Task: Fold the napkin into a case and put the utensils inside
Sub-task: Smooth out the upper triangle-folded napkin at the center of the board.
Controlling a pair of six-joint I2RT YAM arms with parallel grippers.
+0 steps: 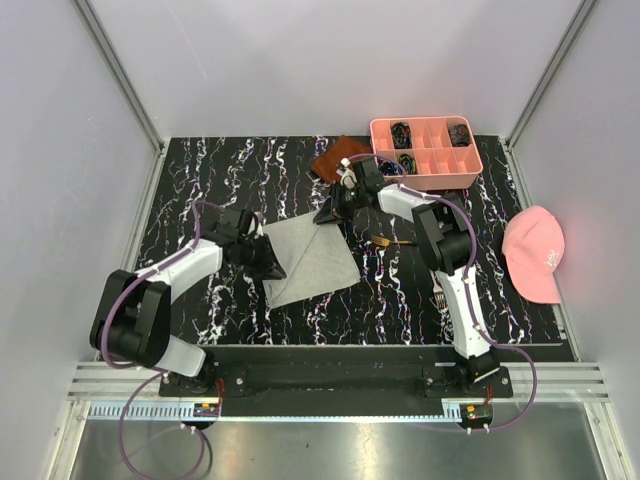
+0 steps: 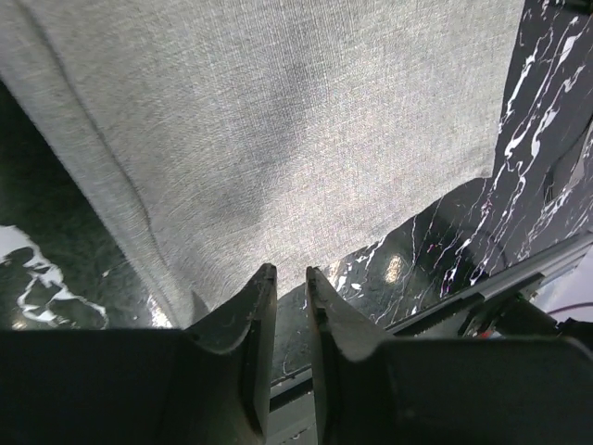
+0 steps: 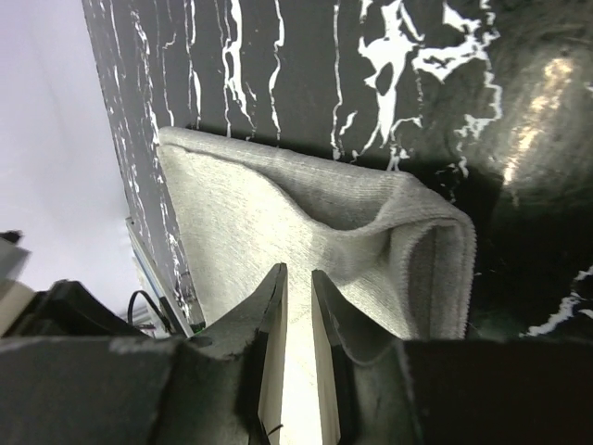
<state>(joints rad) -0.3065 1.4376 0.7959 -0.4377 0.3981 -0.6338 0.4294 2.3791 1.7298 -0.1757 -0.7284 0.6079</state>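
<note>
The light grey napkin (image 1: 315, 262) lies folded into a layered, roughly square shape at mid-table; no narrow case shape shows. My left gripper (image 1: 272, 262) sits at its left edge. In the left wrist view the left gripper (image 2: 289, 271) is slightly open with bare table in the gap, and the napkin (image 2: 306, 120) spreads just ahead. My right gripper (image 1: 333, 213) hovers over the far corner. In the right wrist view the right gripper (image 3: 296, 269) is narrowly open above the napkin (image 3: 278, 222), whose corner bulges up at right. The dark gold-ended utensil (image 1: 390, 241) and the fork (image 1: 439, 297) lie to the right.
A pink compartment tray (image 1: 425, 175) stands at the back right, with a rust-brown cloth (image 1: 335, 158) to its left. A pink cap (image 1: 533, 252) rests by the right wall. White walls close in the black marbled table on three sides.
</note>
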